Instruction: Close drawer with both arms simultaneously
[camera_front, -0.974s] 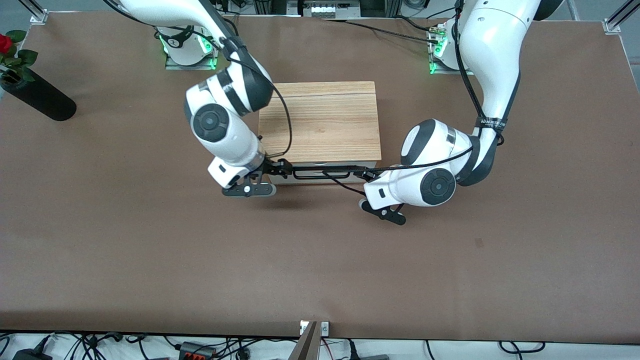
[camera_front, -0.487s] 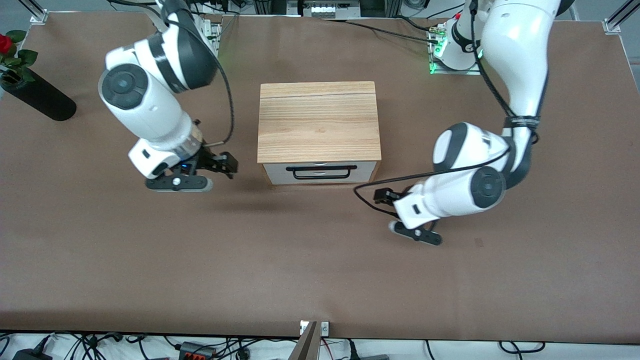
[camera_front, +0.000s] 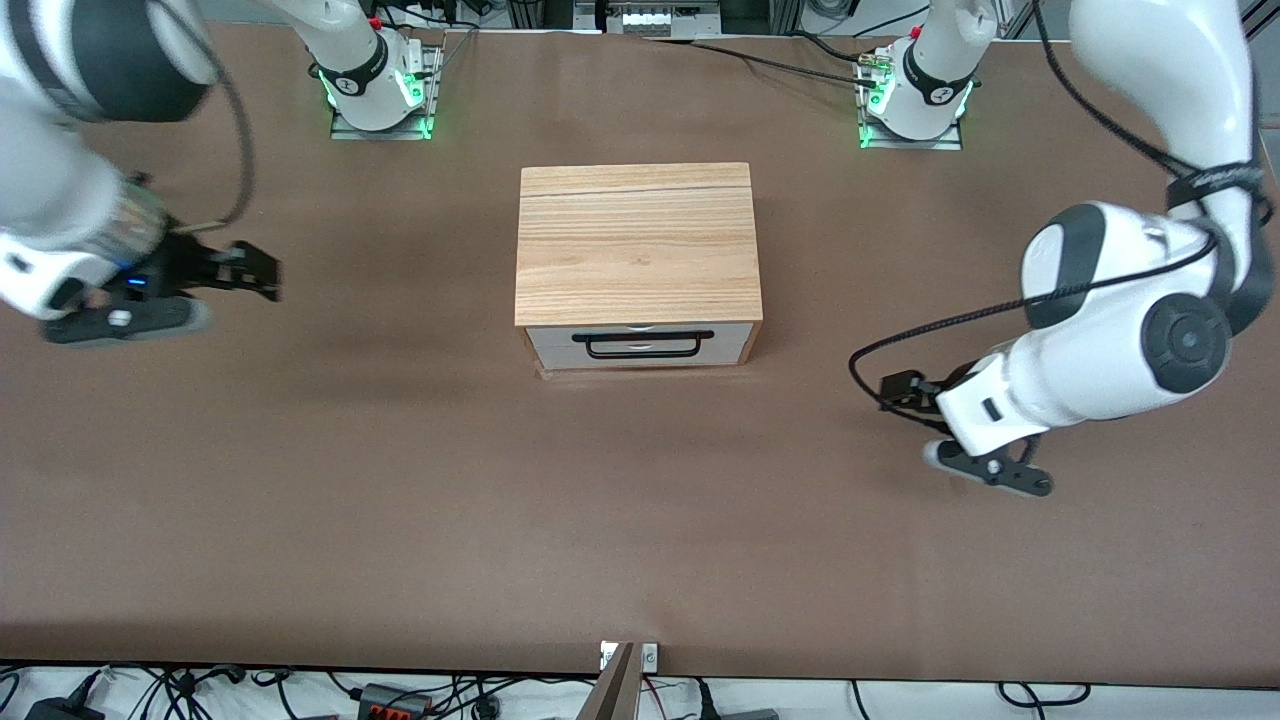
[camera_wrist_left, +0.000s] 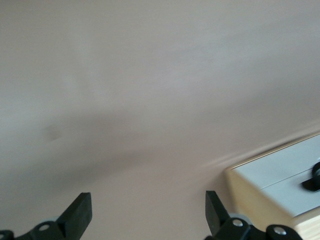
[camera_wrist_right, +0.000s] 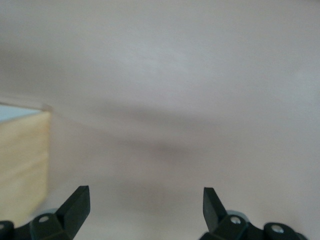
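front view, drawer (camera_front: 640, 345) shut, claws well apart

We see the right arm (camera_front: 70, 150) cut off at the frame edge and blurred; the drawer (camera_wrist_left: 287, 175) is sharp and wholly in view.

text: none readable | left arm (camera_front: 1150, 250): small dark band print, too tiny to read | drawer (camera_front: 640, 345): no label | table (camera_front: 400, 500): no markings
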